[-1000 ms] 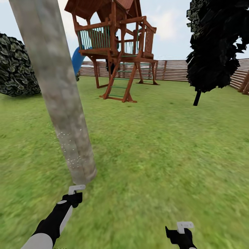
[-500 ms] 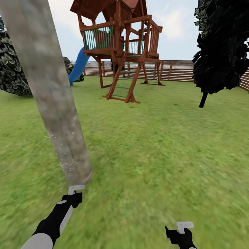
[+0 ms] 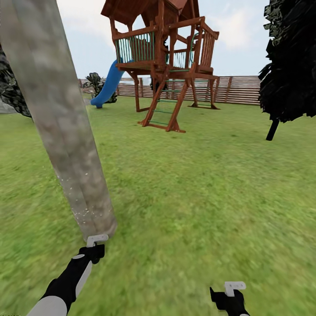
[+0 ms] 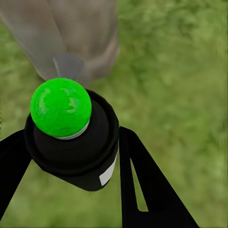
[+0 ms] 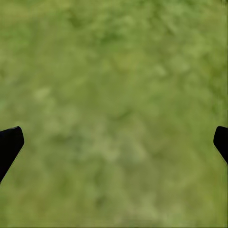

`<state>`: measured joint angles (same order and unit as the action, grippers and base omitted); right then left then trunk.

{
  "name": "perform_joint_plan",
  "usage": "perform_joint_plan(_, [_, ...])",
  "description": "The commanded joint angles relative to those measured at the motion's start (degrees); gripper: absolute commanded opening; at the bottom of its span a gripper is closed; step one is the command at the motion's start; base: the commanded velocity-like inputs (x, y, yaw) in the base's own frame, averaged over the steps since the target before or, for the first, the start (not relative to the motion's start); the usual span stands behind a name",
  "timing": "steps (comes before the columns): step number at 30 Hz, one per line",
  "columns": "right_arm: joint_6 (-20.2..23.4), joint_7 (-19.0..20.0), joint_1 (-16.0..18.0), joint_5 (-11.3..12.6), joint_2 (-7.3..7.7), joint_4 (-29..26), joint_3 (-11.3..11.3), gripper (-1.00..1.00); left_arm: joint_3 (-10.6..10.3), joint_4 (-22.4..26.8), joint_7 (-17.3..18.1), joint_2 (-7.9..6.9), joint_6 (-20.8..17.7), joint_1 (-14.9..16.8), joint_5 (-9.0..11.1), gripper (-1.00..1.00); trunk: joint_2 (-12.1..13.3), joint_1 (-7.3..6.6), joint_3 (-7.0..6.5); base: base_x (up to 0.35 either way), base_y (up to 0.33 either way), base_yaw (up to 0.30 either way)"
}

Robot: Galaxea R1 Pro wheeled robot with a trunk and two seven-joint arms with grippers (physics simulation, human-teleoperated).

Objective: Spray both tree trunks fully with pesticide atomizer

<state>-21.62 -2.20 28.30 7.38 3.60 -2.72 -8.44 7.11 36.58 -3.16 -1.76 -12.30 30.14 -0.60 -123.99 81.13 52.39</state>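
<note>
A thick pale grey-tan tree trunk (image 3: pixel 66 131) rises at the left of the head view, with fine white pesticide specks (image 3: pixel 81 206) on its lower part. My left gripper (image 3: pixel 93 251) sits just in front of the trunk's base. In the left wrist view it (image 4: pixel 73 137) is shut on the pesticide atomizer (image 4: pixel 80 156), a black bottle with a bright green round top (image 4: pixel 61 107), which points at the trunk (image 4: pixel 80 33). My right gripper (image 3: pixel 230 298) hangs low at the right, open over bare grass (image 5: pixel 116 140).
A brown wooden play tower (image 3: pixel 169 66) with a blue slide (image 3: pixel 107 85) stands mid-lawn ahead. A slim black-leaved tree (image 3: pixel 289 66) is at the right, a dark bush (image 3: pixel 11 92) at the left, and a slat fence (image 3: pixel 237 90) at the back. Grass lies all around.
The whole view has shifted: the play tower and black tree have slid to the right in the picture, so the camera has turned left. Both arms keep their place in the picture.
</note>
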Motion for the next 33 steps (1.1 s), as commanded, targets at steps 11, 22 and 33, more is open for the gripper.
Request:
perform_joint_plan(11, [0.00,0.00,0.00,0.00,0.00,0.00,0.03,1.00,0.01,0.05,0.00,0.00,-0.02,0.00,-0.02,-1.00,0.00,0.00,0.00,0.204,-0.203,0.138])
perform_joint_plan(22, [0.00,0.00,0.00,0.00,0.00,0.00,0.02,1.00,-0.04,0.07,-0.01,0.00,-0.05,0.00,-0.10,-1.00,0.00,0.00,0.00,0.010,-0.202,0.245])
perform_joint_plan(33, [-0.09,-0.05,0.00,-0.07,0.00,0.00,0.00,1.00,-0.11,3.65,-0.08,0.23,-0.34,1.04,-0.39,-1.00,0.00,0.00,0.00,0.000,-0.012,0.149])
